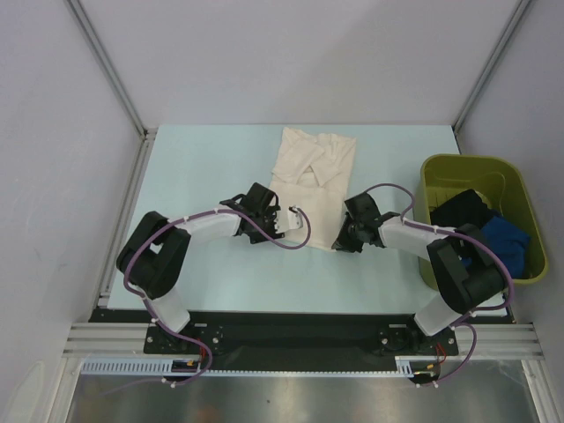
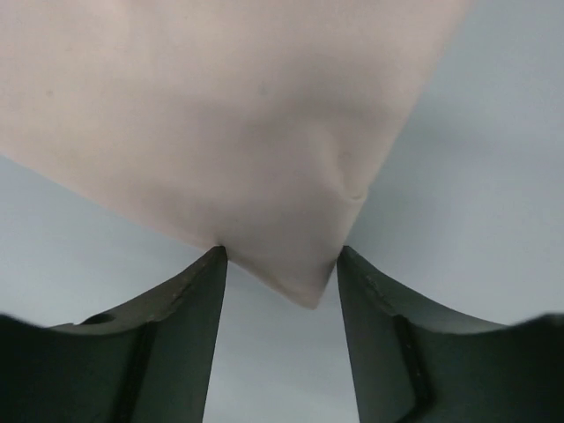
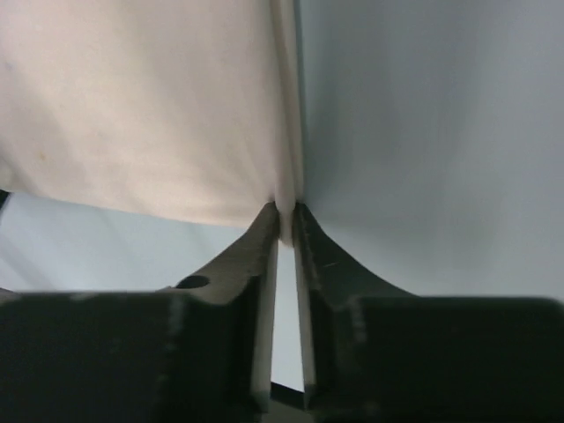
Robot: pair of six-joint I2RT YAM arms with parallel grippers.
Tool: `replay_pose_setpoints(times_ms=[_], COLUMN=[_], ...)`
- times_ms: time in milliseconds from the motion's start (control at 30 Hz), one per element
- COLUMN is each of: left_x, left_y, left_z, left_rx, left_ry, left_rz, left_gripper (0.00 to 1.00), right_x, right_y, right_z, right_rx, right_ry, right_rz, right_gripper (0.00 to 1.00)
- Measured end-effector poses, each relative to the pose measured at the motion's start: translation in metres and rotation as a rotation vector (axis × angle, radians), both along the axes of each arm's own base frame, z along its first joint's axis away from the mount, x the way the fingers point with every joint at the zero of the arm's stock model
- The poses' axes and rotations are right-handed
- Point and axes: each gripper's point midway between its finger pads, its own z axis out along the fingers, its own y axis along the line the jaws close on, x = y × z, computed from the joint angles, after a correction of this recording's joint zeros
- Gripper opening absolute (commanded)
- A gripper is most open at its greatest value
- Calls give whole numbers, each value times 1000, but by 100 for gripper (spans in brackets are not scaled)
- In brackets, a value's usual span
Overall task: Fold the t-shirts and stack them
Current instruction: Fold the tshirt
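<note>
Nearest the arm bases, the two grippers sit at the near end of the cream t-shirt (image 1: 313,167), one at each near corner.

The left gripper (image 1: 284,220) is at the shirt's near-left corner. In its wrist view the left gripper (image 2: 280,256) has its jaws well apart. A pointed corner of the cream t-shirt (image 2: 220,115) hangs down into the gap, and the cloth's edges meet the tips of the dark fingers (image 2: 176,335) on both sides. The cloth is not pinched there.

The right gripper (image 1: 345,236) is at the shirt's near-right corner. In its wrist view the right gripper (image 3: 286,216) has its fingers (image 3: 229,291) drawn almost together, clamped on a thin edge of the cream t-shirt (image 3: 132,97). The rest of the cloth spreads to the left of that edge.

The shirt lies on the pale blue table (image 1: 203,167), between the two grippers and beyond them. It is folded into a narrow oblong whose long axis runs from near to far, leaning a little to the right at the far end. The near part is smooth, while the far part is rumpled, with flaps of cloth folded over one another. The pictures do not show for certain which end is the neck.

Well to the right of the shirt stands an olive-green bin (image 1: 467,159). It holds a black t-shirt (image 1: 463,210) and, nearer, a bright blue t-shirt (image 1: 509,240), both bunched up.
</note>
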Motion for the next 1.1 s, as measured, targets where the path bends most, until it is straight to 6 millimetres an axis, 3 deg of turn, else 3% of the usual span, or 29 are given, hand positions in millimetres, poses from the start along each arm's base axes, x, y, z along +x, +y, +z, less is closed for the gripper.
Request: replay_pose_setpoints(times_ms=[33,67,133,367,500,600,733,867,967,1033,1100], left_x=[3,5,7,4,-11,-34,-75,-121,-158,-171,-171], left_y=[0,0,0,-1,-1,2,12,26,39,42,41], left_z=[0,-1,-4,-6,-3,7,34,64,86,104,120], left_rx=[4,8,10,10,1,5,6,-9,-16,-29,-44], left_ry=[-18,-27,-31,-19,41,103,177,268,367,406,408], left_rz=[1,2,8,2,-10,-28,-59,-95,-121,-135,-140], left_gripper=[39,22,1,0,0,0,0,0,0,0,0], right_x=[1,1,0,-10,-25,-46,-89,-149,-184,-196,-190], right_y=[-2,-4,-7,-13,-12,-6,4,15,22,25,24], right_z=[-1,-2,-1,0,6,18,37,67,91,108,120], right_rx=[1,5,16,29,35,36,41,83,135,161,173], right_ry=[-1,0,-4,-13,-5,6,29,69,107,135,145], right_rz=[-7,-14,-24,-23,5,57,155,253,305,319,292], right_gripper=[6,3,0,0,0,0,0,0,0,0,0])
